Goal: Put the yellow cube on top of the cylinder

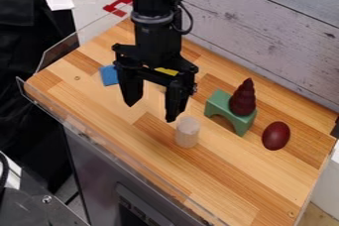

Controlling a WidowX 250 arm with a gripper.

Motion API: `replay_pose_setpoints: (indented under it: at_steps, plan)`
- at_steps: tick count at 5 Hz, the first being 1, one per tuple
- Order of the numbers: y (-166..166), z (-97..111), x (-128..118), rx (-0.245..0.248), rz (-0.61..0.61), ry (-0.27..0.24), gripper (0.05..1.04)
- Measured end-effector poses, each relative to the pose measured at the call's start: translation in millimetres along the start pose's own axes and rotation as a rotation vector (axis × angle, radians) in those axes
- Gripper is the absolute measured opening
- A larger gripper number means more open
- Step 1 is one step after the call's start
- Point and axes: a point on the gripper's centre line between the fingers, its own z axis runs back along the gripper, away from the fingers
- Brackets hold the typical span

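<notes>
My gripper hangs over the middle of the wooden counter, its two fingers open and wide apart, with nothing held at their tips. Behind its crossbar a patch of the yellow cube shows; the gripper hides the rest, and I cannot tell what it rests on. The pale, whitish cylinder stands upright on the counter, just to the lower right of the right-hand fingertip and apart from it.
A blue block lies left of the gripper. To the right, a green arch has a dark red spiral cone at its top, and a dark red egg lies beyond. Clear low walls edge the counter's left and front; a plank wall runs behind.
</notes>
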Motion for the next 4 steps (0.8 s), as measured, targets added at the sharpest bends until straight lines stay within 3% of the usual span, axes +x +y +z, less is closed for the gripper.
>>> replay_pose_setpoints:
  at_steps: [1,2,3,4]
  plan:
    - [0.6,-6.0,-2.4,-0.004,0.008,0.028,0.999]
    - [7.9,-3.3,10.4,-0.052,0.033,0.059,0.999]
    - [17.3,3.1,23.0,-0.049,0.034,0.060,0.999]
    - [25.6,14.0,37.1,0.004,0.030,0.041,0.999]
